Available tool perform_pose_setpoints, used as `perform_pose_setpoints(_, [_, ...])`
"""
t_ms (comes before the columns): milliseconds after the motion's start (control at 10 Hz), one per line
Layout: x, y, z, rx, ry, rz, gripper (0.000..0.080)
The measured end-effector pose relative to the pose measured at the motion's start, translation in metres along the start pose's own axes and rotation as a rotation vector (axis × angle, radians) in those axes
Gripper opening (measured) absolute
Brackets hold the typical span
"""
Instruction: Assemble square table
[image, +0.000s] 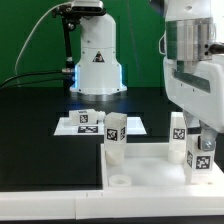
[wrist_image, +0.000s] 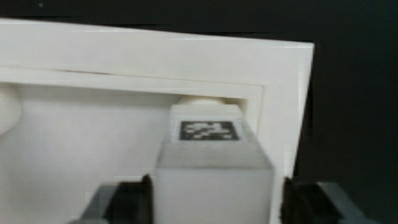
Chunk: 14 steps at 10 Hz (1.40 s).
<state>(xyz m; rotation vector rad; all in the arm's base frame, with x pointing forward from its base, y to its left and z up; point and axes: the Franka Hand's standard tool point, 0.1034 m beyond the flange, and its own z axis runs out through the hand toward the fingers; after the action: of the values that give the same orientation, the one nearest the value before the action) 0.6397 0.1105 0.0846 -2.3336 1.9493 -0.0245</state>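
The square table slab (image: 150, 165) lies white and rimmed at the front of the black table, and it fills the wrist view (wrist_image: 125, 70). One white tagged leg (image: 114, 138) stands upright at its far corner on the exterior view's left. A second leg (image: 180, 128) stands at the far side on the exterior view's right. My gripper (image: 203, 135) is opening around a third leg (image: 200, 156), upright at the slab's corner on the right. In the wrist view this leg (wrist_image: 214, 160) sits between my dark fingers (wrist_image: 125, 200), its far end at the slab's inner rim corner.
The marker board (image: 90, 122) lies flat behind the slab. The robot base (image: 97, 60) stands at the back with cables to its left. An open round socket (image: 118, 182) shows at the slab's front corner on the exterior view's left.
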Motion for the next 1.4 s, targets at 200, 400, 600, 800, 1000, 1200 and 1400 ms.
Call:
perform_pose_setpoints(200, [-0.0029,-0.0026,-0.0012,0.026,0.008,-0.285,0.0493])
perform_pose_setpoints(400, [-0.0039,-0.0015,0.0001,0.025,0.009,-0.473,0.0643])
perform_pose_setpoints(600, [-0.0018,-0.0013,0.0002,0.021,0.017,-0.633,0.0648])
perform_pose_setpoints(800, [-0.0059,-0.0024,-0.0001,0.004,0.038,-0.957,0.0649])
perform_pose_setpoints(1000, [-0.0045,-0.0064,0.0016,0.013,0.055,-1.19,0.0649])
perform_pose_setpoints(1200, [-0.0031,-0.0024,0.0041,0.03,0.075,-1.134,0.0531])
perform_pose_setpoints(1400, [-0.0022,-0.0027,0.0043,0.032,0.076,-1.09,0.0396])
